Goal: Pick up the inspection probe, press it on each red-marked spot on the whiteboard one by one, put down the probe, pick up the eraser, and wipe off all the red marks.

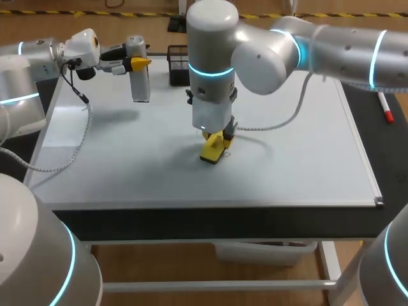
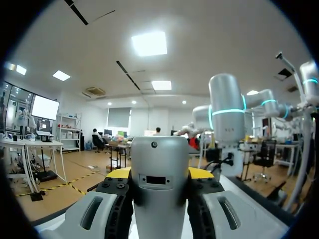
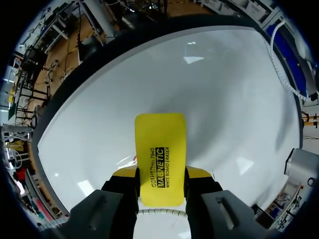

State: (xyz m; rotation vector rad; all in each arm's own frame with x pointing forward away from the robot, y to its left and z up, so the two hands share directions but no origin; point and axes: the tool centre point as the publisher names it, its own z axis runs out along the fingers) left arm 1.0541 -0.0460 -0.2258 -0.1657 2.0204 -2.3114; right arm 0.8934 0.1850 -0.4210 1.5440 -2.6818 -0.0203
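My left gripper (image 1: pixel 138 63) is shut on the grey inspection probe (image 1: pixel 140 81), held in the air over the whiteboard's (image 1: pixel 127 159) far left corner. In the left wrist view the probe (image 2: pixel 159 184) fills the gap between the yellow-tipped fingers (image 2: pixel 118 173). My right arm reaches to the board's middle. Its gripper (image 1: pixel 220 136) is shut on the yellow eraser (image 1: pixel 211 150), whose lower end rests on the board. In the right wrist view the eraser (image 3: pixel 160 149) sticks out ahead of the gripper (image 3: pixel 160 175) over the white surface (image 3: pixel 209 89). A tiny red trace (image 3: pixel 133 159) shows beside the eraser.
A black mesh basket (image 1: pixel 178 64) stands at the board's far edge, just left of the right arm. A red marker (image 1: pixel 386 108) lies on the dark surface right of the board. Cables trail from both wrists across the board.
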